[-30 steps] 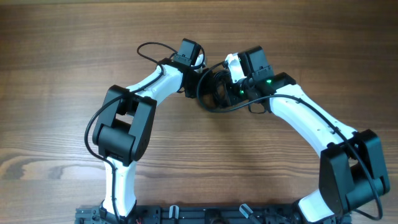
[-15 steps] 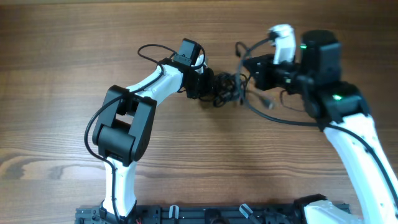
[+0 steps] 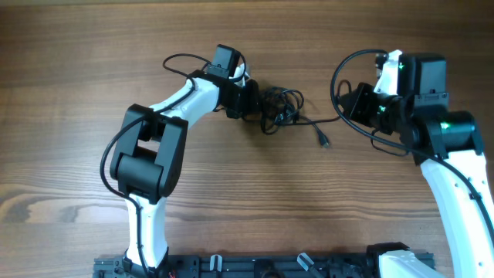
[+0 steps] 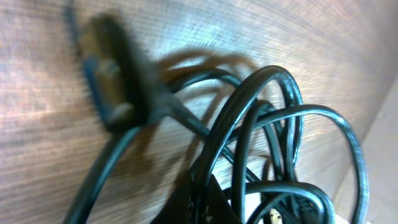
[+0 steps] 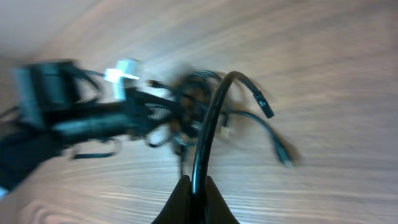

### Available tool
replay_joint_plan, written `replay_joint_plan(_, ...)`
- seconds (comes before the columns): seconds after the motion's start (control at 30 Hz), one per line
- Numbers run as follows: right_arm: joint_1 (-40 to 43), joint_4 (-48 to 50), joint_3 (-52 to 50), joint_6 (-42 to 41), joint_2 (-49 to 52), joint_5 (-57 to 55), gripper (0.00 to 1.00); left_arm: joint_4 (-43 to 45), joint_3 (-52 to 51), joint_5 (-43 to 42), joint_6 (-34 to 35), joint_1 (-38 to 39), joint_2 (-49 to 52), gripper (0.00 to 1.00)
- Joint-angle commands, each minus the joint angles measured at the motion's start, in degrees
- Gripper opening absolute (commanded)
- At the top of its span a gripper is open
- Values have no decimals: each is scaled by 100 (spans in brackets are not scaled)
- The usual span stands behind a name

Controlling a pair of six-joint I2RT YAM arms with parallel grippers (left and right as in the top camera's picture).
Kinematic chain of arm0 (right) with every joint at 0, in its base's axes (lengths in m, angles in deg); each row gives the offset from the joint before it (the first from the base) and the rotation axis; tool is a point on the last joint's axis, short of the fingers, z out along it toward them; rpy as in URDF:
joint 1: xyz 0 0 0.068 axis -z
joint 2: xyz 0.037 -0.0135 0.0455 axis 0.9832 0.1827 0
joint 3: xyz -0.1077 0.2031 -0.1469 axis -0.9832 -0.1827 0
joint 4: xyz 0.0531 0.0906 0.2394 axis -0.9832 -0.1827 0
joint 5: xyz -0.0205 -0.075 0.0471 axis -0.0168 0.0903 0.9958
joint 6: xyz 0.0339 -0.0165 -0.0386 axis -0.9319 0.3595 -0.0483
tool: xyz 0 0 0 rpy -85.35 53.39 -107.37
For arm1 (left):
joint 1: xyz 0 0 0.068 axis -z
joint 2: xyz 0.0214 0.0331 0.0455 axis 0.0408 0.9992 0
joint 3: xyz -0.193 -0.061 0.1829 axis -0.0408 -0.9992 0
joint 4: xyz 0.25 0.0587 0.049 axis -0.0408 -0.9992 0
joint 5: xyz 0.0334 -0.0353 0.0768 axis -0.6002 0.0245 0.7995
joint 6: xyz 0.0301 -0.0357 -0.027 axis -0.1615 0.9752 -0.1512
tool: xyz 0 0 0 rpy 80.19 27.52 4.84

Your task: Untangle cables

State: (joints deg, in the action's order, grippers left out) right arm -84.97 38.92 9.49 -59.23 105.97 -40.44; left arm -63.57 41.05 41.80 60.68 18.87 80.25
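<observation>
1. Clamping down on the tangled cables (image 3: 279, 108) near the middle of the desk (image 3: 77, 54), the left pincer (image 3: 253, 105) is pinning the knot from its left side, jaws clenched on the loops.
2. The right pincer (image 5: 194, 186) is squeezing tight on a single strand (image 5: 208, 124), well apart from the knot. The strand is arching up out of the fingers, but how tautly it is running back to the tangle I cannot tell.
3. Pulling harder is likely risking a tighter knot instead of a freed cable, if the left pincer is trapping that same strand among the loops it is holding.
4. A loose plug (image 3: 326, 143) is lying on the desk between the two arms. It could be catching in a loop as the strands are drawn through.
5. The glossy jacket is looking slick and round, so it may be sliding through the narrow fingertips under load.
6. The cables are showing as thin, black and springy, curling in stiff overlapping hoops, and the plug is looking small and blocky. The desk is showing a matte brown wood grain.
</observation>
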Motion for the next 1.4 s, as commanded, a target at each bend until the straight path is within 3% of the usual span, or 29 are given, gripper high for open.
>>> replay_joint_plan(0.0,33,-76,181,35,308,-616,4,267,-90,-544,-289,-125,-369,4)
replay_joint_plan(0.4,26,448,179,345,874,28,4,197,-90,-881,-461,-109,-2000,4)
replay_joint_plan(0.9,22,466,179,433,874,31,4,-1010,-92,-52,-892,-109,-2055,4)
replay_joint_plan(1.37,22,608,179,608,874,616,4,-1003,-92,-37,-863,-109,-2057,4)
